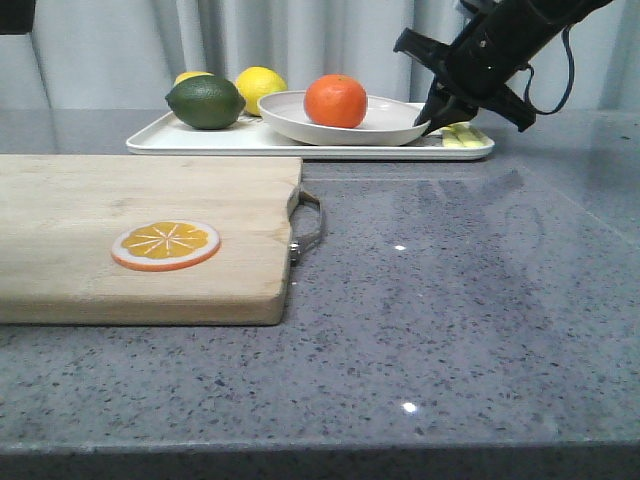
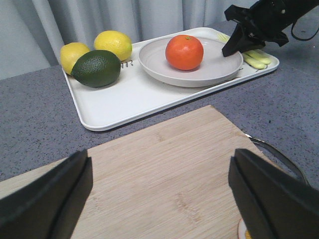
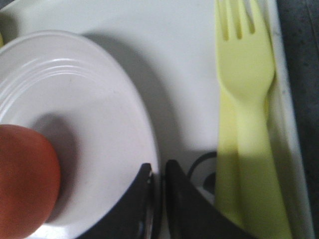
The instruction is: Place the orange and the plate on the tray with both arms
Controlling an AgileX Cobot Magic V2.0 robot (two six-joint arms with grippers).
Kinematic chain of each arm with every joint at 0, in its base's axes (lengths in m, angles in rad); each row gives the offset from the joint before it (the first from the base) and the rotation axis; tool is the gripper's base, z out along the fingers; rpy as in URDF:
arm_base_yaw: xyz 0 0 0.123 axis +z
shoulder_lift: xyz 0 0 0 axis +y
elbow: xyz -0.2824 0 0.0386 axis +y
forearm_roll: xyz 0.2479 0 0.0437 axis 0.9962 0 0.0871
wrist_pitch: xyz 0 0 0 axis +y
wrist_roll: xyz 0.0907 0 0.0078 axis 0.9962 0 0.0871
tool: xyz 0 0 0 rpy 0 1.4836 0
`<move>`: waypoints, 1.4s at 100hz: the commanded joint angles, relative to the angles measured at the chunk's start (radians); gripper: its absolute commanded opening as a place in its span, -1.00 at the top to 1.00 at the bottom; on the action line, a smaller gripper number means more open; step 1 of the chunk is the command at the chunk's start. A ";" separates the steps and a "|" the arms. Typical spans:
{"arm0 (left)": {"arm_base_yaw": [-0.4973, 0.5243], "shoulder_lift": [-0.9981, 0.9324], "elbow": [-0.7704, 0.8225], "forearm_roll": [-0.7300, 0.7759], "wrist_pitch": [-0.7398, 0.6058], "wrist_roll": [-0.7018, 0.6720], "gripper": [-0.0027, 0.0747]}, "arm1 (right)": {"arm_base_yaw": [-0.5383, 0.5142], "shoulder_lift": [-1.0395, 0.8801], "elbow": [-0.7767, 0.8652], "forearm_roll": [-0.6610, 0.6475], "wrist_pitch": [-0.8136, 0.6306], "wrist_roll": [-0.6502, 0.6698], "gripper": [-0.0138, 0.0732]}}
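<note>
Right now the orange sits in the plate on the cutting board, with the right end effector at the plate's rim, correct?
Not quite. The orange is in the plate, but the plate rests on the tray, not the cutting board; the front view shows this. The right end effector is at the rim.

One orange (image 1: pixel 335 100) in one plate (image 1: pixel 385 127) on one tray (image 1: pixel 200 141), two lemons (image 2: pixel 113 44) and one green avocado (image 1: pixel 205 102) beside the plate, one yellow fork (image 3: pixel 245 64), one cutting board (image 1: pixel 100 200) with one orange slice (image 1: pixel 165 244).

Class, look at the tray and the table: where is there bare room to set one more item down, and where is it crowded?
Free: the tray strip in front of the avocado, and the cutting board beyond the orange slice. Crowded: around the plate, fork and right pincer.
</note>
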 commanded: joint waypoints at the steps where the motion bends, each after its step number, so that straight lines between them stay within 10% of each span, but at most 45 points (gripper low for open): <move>1: 0.004 -0.004 -0.027 -0.001 -0.047 0.001 -0.48 | -0.002 -0.066 -0.034 0.025 -0.025 -0.005 0.27; 35: 0.004 -0.004 -0.027 -0.001 -0.047 0.001 -0.48 | -0.005 -0.109 -0.052 0.034 -0.030 -0.008 -0.12; 93: 0.004 -0.004 -0.027 -0.001 -0.047 0.001 -0.48 | -0.005 -0.433 -0.082 -0.037 0.223 -0.375 -0.13; 140: 0.004 -0.004 -0.027 -0.001 -0.047 0.001 -0.48 | -0.005 -1.011 0.504 -0.110 0.039 -0.430 -0.13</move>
